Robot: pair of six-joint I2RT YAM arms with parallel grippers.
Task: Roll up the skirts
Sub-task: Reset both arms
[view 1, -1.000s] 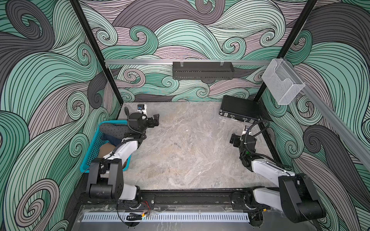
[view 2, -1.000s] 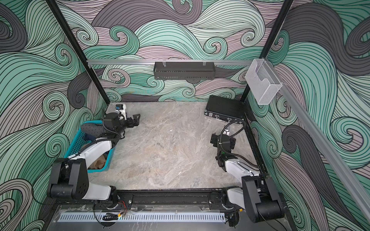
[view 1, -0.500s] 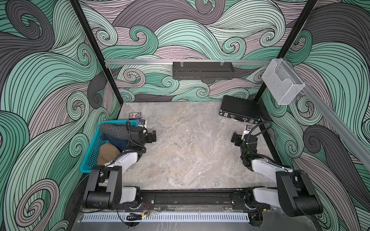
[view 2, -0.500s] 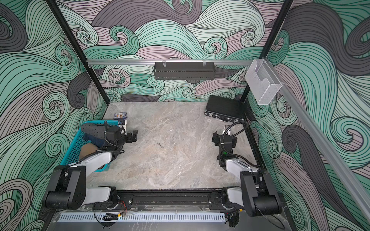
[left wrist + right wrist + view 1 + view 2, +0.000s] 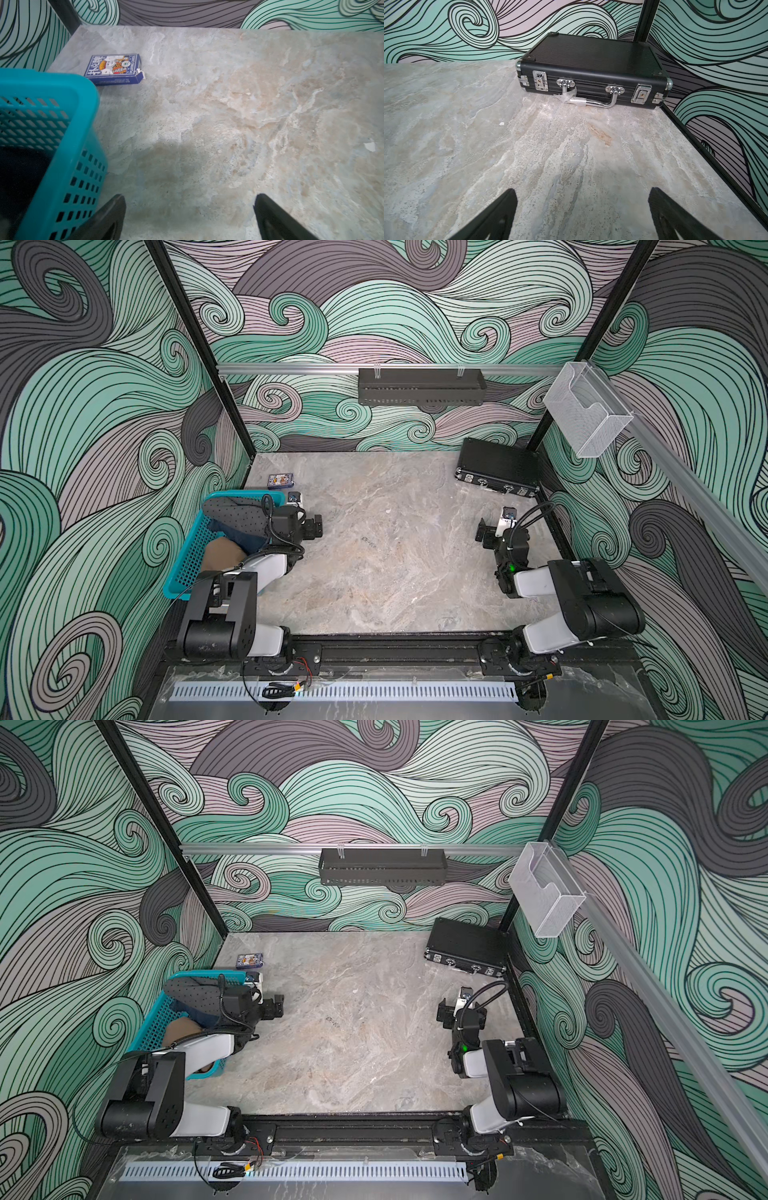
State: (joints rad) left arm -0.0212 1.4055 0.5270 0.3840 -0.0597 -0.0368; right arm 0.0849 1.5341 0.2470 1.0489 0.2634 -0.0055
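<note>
The three skirts lie heaped in a teal basket (image 5: pixel 183 568) at the table's left edge. In both top views the dotted dark grey one (image 5: pixel 241 512) (image 5: pixel 195 990) is on top, with the blue denim one (image 5: pixel 243 537) under it and the tan one (image 5: pixel 220 553) nearest the front. My left gripper (image 5: pixel 318 526) (image 5: pixel 190 197) hovers low over bare table just right of the basket, open and empty. Over bare table at the right side, my right gripper (image 5: pixel 484 533) (image 5: pixel 582 190) is open too, with nothing between its fingers.
A blue playing-card box (image 5: pixel 281 480) (image 5: pixel 113 68) lies behind the basket's rim (image 5: pixel 52 87). A black hard case (image 5: pixel 496 468) (image 5: pixel 591 60) sits in the back right corner. On the back wall hangs a black shelf (image 5: pixel 420 386), and a clear holder (image 5: pixel 586 414) hangs on the right rail.
My left arm has drawn back toward the front, bringing its gripper down beside the basket and uncovering the card box. The right arm has folded back a little.
</note>
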